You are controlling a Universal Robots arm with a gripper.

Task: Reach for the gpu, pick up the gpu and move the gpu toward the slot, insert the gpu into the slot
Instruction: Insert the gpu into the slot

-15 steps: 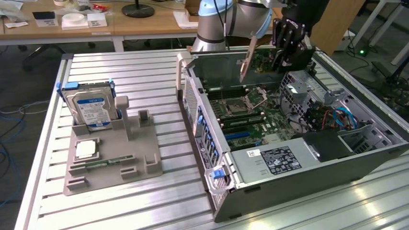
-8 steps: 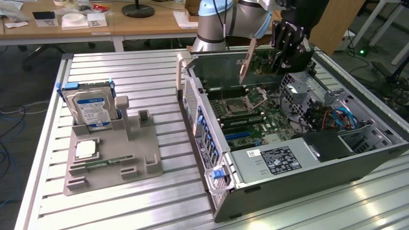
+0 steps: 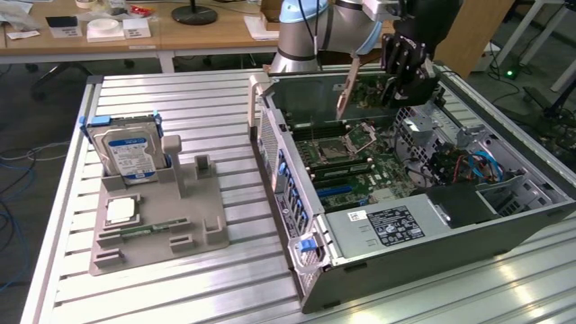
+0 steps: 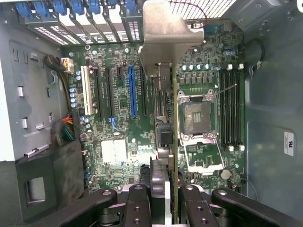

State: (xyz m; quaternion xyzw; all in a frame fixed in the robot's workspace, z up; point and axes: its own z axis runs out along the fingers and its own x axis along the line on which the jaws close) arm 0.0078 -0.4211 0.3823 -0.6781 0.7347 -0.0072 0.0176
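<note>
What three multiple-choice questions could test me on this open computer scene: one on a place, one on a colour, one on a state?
1. Where is the silver hard drive with the blue-white label?
A. on the floor
B. upright in the grey plastic holder
C. hanging from a wire

2. What colour is the large flat motherboard?
A. red
B. green
C. white

3. What is the state of the thin green circuit card with the pale metal bracket?
A. lying flat in the holder
B. pushed fully into a slot
C. gripped by the black pincer above the motherboard

Answers:
1 B: the drive stands in the holder at the exterior view's left.
2 B: the board is green in both views.
3 C: the pincer's fingers clamp the card edgewise over the board.
</note>
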